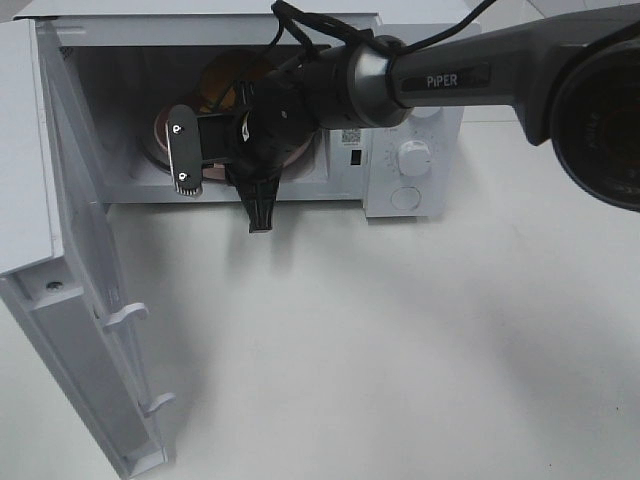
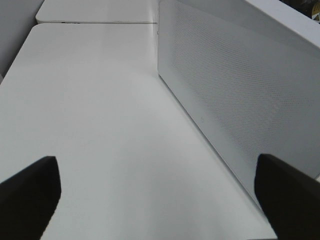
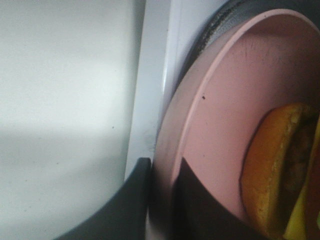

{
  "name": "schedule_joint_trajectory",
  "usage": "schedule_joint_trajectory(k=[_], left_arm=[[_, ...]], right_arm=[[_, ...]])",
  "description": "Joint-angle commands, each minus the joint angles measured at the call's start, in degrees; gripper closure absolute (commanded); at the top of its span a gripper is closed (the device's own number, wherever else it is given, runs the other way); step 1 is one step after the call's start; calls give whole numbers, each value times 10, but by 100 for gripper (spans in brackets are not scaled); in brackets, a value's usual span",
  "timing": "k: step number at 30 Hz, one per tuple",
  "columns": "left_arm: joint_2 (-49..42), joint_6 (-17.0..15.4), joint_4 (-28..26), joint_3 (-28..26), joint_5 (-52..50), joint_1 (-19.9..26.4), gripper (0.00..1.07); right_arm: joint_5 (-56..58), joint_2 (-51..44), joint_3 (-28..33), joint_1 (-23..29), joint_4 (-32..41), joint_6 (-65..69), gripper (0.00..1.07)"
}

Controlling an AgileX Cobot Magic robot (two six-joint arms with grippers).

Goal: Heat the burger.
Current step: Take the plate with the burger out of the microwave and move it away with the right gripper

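On the white tabletop (image 1: 400, 340), the burger (image 3: 272, 170) sits inside the open microwave (image 1: 420, 120), its plate (image 3: 220, 100) rim pinched by the right tool (image 3: 162, 200), left tool (image 2: 155, 200) wide open and empty; door-closing and heating remain.

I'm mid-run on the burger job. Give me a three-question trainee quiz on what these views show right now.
1. True or false: the white microwave's door stands open.
2. What do the right gripper's dark fingers pinch? A) the round pink plate's rim B) the golden-brown burger C) the door handle
3. Fill in: the left gripper hangs ____ over the white table, holding nothing.

Key: 1 true; 2 A; 3 open
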Motion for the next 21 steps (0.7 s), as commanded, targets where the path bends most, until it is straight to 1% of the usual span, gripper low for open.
schedule_joint_trajectory(k=[1,6,8,10,11,14,16,18,19,21], left_arm=[[-3,-1,-1,0,-6,1,9],[-3,-1,-1,0,-6,1,9],[-3,-1,-1,0,-6,1,9],[-3,-1,-1,0,-6,1,9],[-3,-1,-1,0,-6,1,9],[-3,-1,-1,0,-6,1,9],[-3,-1,-1,0,-6,1,9],[-3,-1,-1,0,-6,1,9],[-3,-1,-1,0,-6,1,9],[-3,-1,-1,0,-6,1,9]], right_arm=[[14,-17,-1,7,3,-23,107],[14,-37,10,11,3,-48,107],[-15,-62,38,11,2,-53,107],[-22,-70,48,11,1,-53,107],[-40,-86,71,11,2,-53,107],[-50,-93,83,11,1,-53,107],[-80,-120,123,11,-1,-54,107],[-89,-127,134,11,-1,-55,107],[-104,-140,158,11,-1,-55,107],[-111,-147,167,11,-1,-55,107]])
